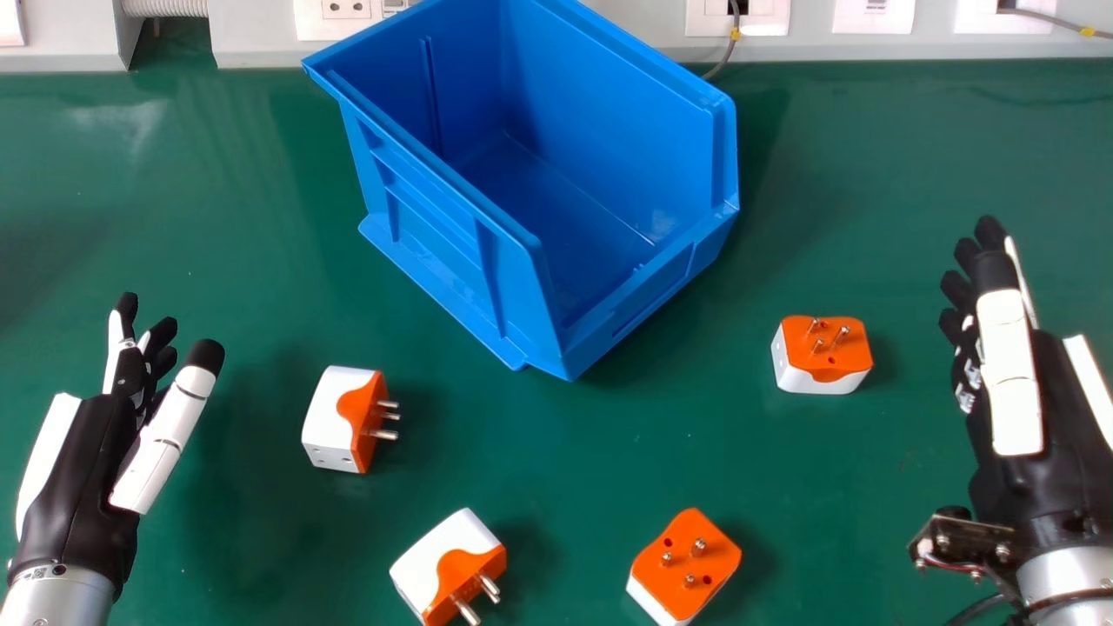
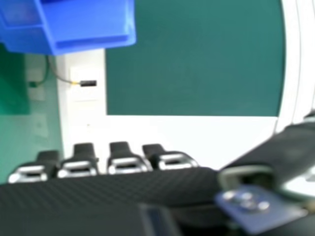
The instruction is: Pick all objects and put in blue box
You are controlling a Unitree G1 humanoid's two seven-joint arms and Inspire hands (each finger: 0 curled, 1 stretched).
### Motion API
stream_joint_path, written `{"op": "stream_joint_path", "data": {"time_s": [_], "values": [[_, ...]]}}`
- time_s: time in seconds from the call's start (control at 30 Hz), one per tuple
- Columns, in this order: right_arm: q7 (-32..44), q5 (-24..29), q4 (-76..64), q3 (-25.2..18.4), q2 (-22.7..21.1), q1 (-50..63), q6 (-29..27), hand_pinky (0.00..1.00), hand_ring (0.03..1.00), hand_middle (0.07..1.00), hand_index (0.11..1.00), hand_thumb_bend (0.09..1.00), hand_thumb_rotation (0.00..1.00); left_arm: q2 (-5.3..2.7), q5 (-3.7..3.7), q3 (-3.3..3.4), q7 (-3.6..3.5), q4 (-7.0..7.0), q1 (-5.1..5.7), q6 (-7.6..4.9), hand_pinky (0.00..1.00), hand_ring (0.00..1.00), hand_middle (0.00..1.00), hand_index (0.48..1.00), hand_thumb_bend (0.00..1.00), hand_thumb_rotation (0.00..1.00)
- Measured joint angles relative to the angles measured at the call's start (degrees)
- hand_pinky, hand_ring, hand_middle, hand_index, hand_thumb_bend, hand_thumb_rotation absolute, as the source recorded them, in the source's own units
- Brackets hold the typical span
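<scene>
In the head view my left hand (image 1: 87,469) is held open at the left, its fingers left of a white and orange adapter (image 1: 335,417). My right hand (image 1: 1009,374) is open at the right edge, apart from another adapter (image 1: 822,355) on its left. Two more adapters, one (image 1: 452,565) with prongs toward the lower right and one (image 1: 685,565) with prongs up, lie nearer the front edge. The blue box (image 1: 522,261) stands at the top centre. In the right hand view my right hand (image 2: 123,191) holds nothing, and part of the blue box (image 2: 88,24) appears.
The green table (image 1: 217,217) carries everything. Along its far edge runs a pale panel with sockets (image 1: 346,10) and a thin cable (image 1: 730,52) behind the box. The box's walls stand high between the two hands, farther back.
</scene>
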Motion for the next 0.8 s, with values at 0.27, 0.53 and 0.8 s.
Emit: {"op": "stream_joint_path", "data": {"time_s": [0.27, 0.53, 0.8], "values": [[-0.35, -0.22, 1.4, 0.03, -0.02, -0.07, -1.33, 1.0, 1.0, 1.0, 1.0, 0.481, 1.0, 0.0, 0.01, -0.13, 0.04, -0.04, 0.0, 0.19, 0.94, 0.98, 0.98, 0.996, 0.62, 0.85], [-0.05, -0.13, 1.4, 0.03, -0.55, -0.12, -1.33, 1.0, 1.0, 1.0, 1.0, 0.476, 1.0, 0.0, 0.03, -0.16, 0.15, -0.02, -0.05, 0.18, 0.94, 0.98, 0.98, 0.997, 0.63, 0.85], [0.02, -0.44, 3.81, 0.0, -1.37, -1.73, -2.01, 1.0, 1.0, 1.0, 1.0, 0.478, 1.0, -0.34, -0.12, -0.24, 0.62, 1.8, -1.6, 0.01, 0.94, 0.98, 0.99, 0.998, 0.61, 0.91]]}}
